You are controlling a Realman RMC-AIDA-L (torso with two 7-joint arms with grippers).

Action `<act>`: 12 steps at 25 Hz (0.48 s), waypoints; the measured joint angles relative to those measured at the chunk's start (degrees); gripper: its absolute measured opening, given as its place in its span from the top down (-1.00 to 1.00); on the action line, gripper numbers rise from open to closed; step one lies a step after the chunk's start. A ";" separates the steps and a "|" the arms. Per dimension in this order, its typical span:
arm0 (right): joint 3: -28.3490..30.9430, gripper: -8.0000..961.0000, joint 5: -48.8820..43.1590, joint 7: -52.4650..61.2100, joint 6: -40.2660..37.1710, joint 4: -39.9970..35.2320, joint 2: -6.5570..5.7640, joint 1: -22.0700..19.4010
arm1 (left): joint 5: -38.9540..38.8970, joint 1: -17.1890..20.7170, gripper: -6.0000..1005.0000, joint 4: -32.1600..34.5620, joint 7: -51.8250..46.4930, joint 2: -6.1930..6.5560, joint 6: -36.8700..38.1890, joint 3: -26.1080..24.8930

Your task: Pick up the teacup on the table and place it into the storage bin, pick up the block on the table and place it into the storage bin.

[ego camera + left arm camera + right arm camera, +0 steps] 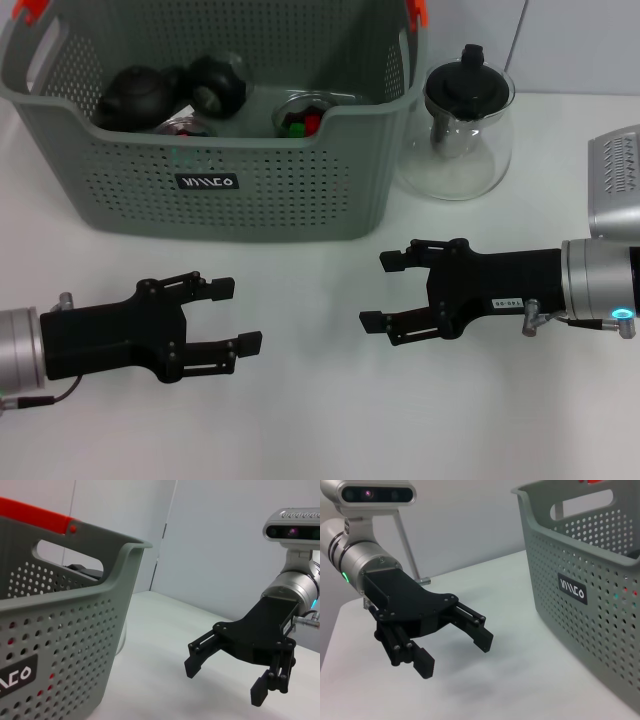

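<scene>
Sitting in the frame's upper left, the storage bin [215,195] lies above both released, empty end effectors: left end effector [235,315] lower left, right end effector [383,291] centre-right.

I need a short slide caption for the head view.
Both open black pincers, left and right, rest before the grey perforated plastic storage bin.
</scene>
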 joint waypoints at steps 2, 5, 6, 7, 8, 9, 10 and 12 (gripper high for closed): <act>0.00 -0.96 0.00 0.00 0.01 0.00 0.00 -0.01 | 0.00 0.00 -0.65 0.00 -0.05 0.00 0.11 0.00; 0.00 -0.96 0.00 0.00 0.03 0.00 0.00 -0.14 | 0.00 0.00 -0.65 0.00 -0.11 0.00 0.26 0.00; 0.00 -0.96 0.00 0.00 0.04 0.00 0.00 -0.18 | 0.00 -0.01 -0.65 0.00 -0.11 0.00 0.27 0.00; 0.00 -0.96 0.00 0.00 0.05 0.00 0.00 -0.21 | 0.00 -0.01 -0.65 0.00 -0.11 0.00 0.28 0.00; 0.00 -0.96 0.00 0.00 0.05 0.00 0.00 -0.23 | 0.00 -0.01 -0.65 0.00 -0.10 0.00 0.29 0.00; 0.00 -0.96 0.00 0.00 0.05 0.00 0.00 -0.26 | 0.00 -0.01 -0.65 0.00 -0.06 0.00 0.30 0.00; 0.00 -0.96 0.00 0.00 0.05 0.00 0.00 -0.26 | 0.00 -0.01 -0.65 0.00 0.01 0.00 0.30 0.00; 0.00 -0.96 0.00 0.00 0.05 0.00 0.00 -0.26 | -0.01 -0.02 -0.65 0.00 0.07 0.00 0.31 0.00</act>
